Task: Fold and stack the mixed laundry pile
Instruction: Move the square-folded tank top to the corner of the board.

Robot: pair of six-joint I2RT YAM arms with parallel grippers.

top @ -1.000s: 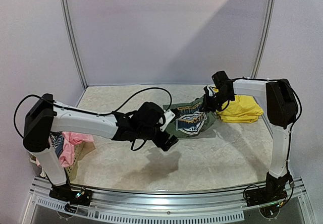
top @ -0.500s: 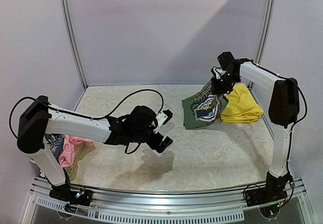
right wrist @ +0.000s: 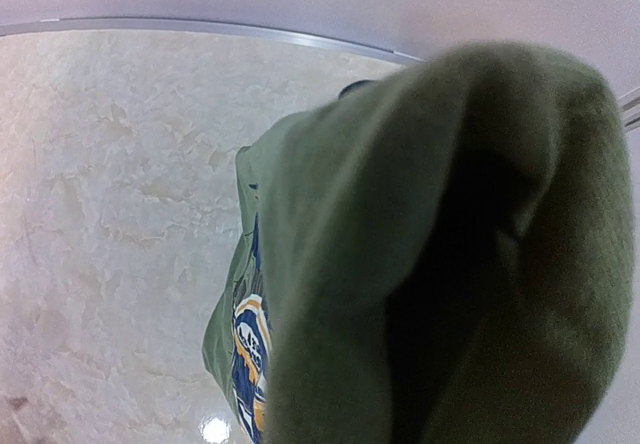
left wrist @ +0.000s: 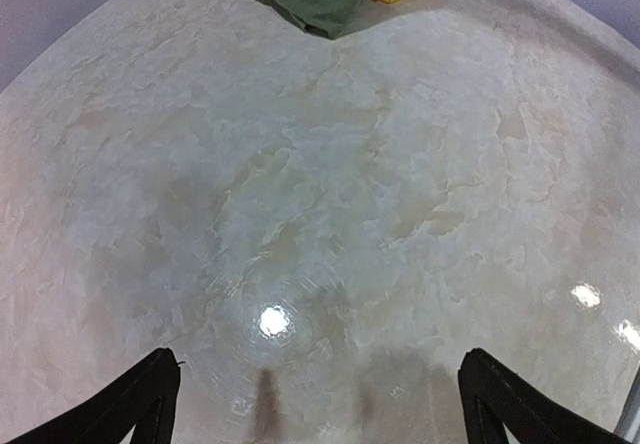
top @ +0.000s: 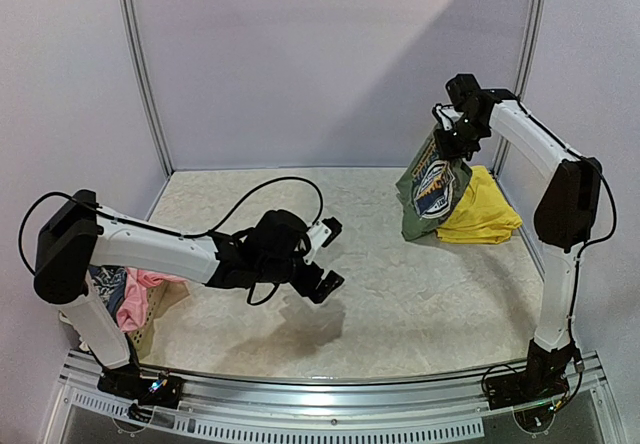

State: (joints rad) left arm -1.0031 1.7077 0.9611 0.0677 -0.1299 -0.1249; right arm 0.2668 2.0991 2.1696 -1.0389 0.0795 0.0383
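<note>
The top [top: 432, 189] has risen off the table and hangs from the right gripper [top: 452, 136], which is clamped on it. Well left of the shorts [top: 485, 212], the left gripper [top: 331, 255] hovers spread wide and empty. The top dangles just left of the shorts.

olive-green top [top: 432, 189] with blue-gold print, yellow shorts [top: 485, 214]

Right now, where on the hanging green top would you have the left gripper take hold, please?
I'd pinch the green top at its lower left corner, coming in from the left. It hangs bunched from the right gripper, so the bottom edge is the free part. The yellow shorts crowd its right side, and the left gripper is open and empty.
</note>
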